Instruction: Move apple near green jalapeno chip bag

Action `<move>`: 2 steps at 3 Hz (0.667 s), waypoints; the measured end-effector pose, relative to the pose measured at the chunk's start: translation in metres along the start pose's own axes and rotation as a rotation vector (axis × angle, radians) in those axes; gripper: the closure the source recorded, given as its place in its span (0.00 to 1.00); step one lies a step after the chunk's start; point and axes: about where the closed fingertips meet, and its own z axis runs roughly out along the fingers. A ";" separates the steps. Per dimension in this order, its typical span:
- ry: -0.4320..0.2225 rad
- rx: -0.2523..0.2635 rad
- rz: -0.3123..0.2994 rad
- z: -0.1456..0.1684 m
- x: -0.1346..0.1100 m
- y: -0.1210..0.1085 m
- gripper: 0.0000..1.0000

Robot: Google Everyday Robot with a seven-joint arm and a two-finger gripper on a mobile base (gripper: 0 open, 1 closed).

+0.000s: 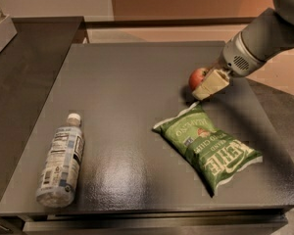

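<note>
The small red apple (197, 77) is held in my gripper (204, 84), whose cream-coloured fingers (211, 83) close around it from the right. The apple hangs just above the dark table, a short way beyond the top corner of the green jalapeno chip bag (208, 146). The bag lies flat at the right front of the table, with white "KETTLE" lettering. My grey arm (264, 33) reaches in from the upper right.
A clear plastic water bottle (61, 160) with a white cap lies on its side at the front left. The dark table (127, 82) has its front edge close to the bag. A grey bin corner (0, 31) sits at the far left.
</note>
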 end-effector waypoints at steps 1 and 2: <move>0.020 -0.021 0.009 0.005 0.009 0.014 0.63; 0.029 -0.019 0.026 0.011 0.014 0.017 0.39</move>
